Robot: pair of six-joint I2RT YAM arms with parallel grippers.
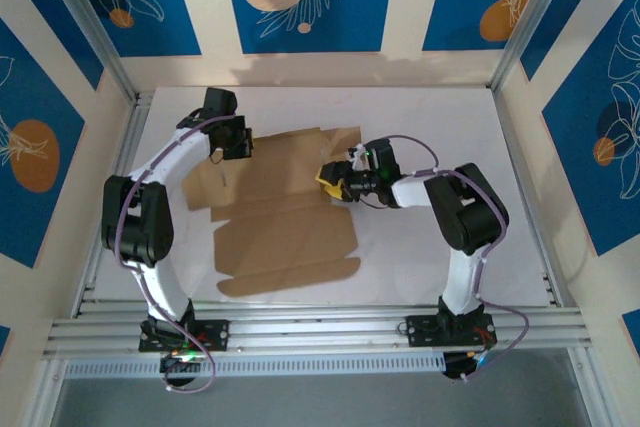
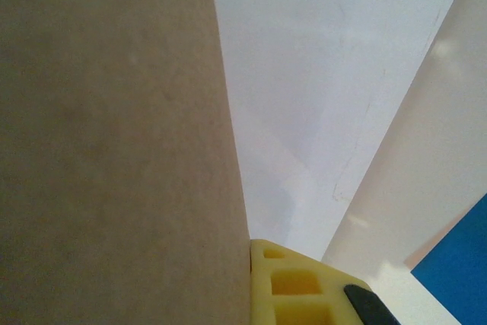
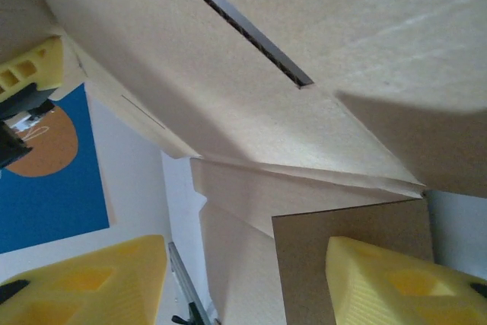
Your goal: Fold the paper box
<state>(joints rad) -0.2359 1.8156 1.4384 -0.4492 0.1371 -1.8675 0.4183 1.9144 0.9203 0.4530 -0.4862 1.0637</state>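
- The left gripper is closed, pinching an edge of the paper box.
- The right gripper stands open; a flap of the box lies between its fingers.

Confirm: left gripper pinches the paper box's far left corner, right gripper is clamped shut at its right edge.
Not quite. The right gripper stands open, not shut, at the right edge of the paper box, as the right wrist view shows. The left gripper does pinch the far left corner.
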